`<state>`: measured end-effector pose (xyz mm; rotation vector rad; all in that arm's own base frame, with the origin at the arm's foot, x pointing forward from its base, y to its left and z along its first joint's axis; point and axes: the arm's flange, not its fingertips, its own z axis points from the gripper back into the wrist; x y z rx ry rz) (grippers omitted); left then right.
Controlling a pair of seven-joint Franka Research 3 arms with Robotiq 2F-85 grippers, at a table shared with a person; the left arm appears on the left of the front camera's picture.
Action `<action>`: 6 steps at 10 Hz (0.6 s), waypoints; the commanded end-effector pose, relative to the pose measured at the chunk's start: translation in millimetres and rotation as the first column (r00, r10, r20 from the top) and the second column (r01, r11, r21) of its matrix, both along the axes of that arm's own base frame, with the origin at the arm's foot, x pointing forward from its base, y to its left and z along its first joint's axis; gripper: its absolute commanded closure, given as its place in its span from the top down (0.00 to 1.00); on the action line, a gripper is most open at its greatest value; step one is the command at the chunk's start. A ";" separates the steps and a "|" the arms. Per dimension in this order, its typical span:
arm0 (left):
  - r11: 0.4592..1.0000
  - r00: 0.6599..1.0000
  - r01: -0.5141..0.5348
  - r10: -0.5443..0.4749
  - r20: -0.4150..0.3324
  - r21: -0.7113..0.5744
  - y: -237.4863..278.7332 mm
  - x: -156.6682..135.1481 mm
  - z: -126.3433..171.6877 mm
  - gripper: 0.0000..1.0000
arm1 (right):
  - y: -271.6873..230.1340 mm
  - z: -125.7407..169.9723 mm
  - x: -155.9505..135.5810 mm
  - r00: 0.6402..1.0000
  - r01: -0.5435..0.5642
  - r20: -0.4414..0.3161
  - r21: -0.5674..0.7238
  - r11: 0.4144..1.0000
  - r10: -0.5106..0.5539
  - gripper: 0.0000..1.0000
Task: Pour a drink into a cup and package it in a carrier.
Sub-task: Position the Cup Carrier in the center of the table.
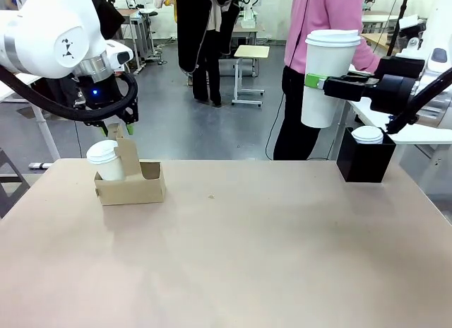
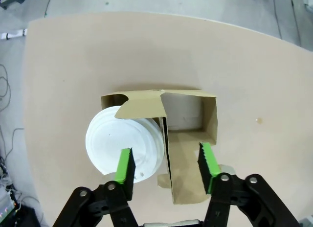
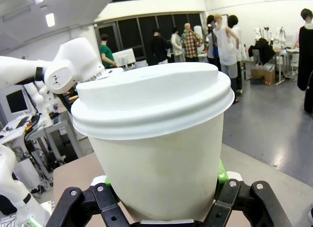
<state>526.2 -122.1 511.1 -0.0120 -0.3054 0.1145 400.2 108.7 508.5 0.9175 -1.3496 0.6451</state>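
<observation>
Left tool point(image 2: 166, 163), black with ridged green pads, hangs with its jaws spread over the small brown cardboard carrier point(image 2: 142, 104), one pad on each side of the upright centre panel; I cannot tell whether either pad touches the card. From above, the left wrist view shows the carrier as a low open box of matte, creased card. One slot is taken up by a white lidded paper cup point(image 2: 124, 144) with a round, smooth plastic lid, and the other slot is open down to its floor. The front view gives the side profile instead: carrier and cup sit at the left of the pale brown tabletop point(image 1: 247, 257), with the handle panel rising beside the cup. At the upper right of that view the right tool point(image 1: 316, 81) is clamped sideways on the tall white tapered paper cup point(image 1: 328, 66), held in the air well above the tabletop, with a flat white plastic lid point(image 1: 332, 38) on it. The right wrist view shows that cup close up: smooth, slightly off-white paper walls and a stepped lid rim. Below it in the front view stands a matte black box point(image 1: 364, 165) with a shorter white lidded cup point(image 1: 367, 135) in its top. A person in a pink top point(image 1: 325, 17) stands behind.
</observation>
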 end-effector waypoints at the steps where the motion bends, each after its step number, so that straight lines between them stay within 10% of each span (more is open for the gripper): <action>1: 0.999 1.000 -0.028 0.028 0.014 0.024 -6.1 1.6 3.2 0.00 | 1.3 2.1 -0.1 1.000 -0.004 0.005 0.008 1.000 0.004 0.80; 2: 0.999 1.000 -0.029 0.028 0.014 0.024 -7.2 2.0 2.6 0.15 | 1.3 2.1 -0.1 1.000 -0.004 0.005 0.008 1.000 0.004 0.80; 6: 1.000 1.000 -0.025 0.025 -0.003 0.012 -8.4 4.9 -0.6 0.00 | 1.3 2.1 -0.1 1.000 -0.004 0.005 0.008 1.000 0.004 0.80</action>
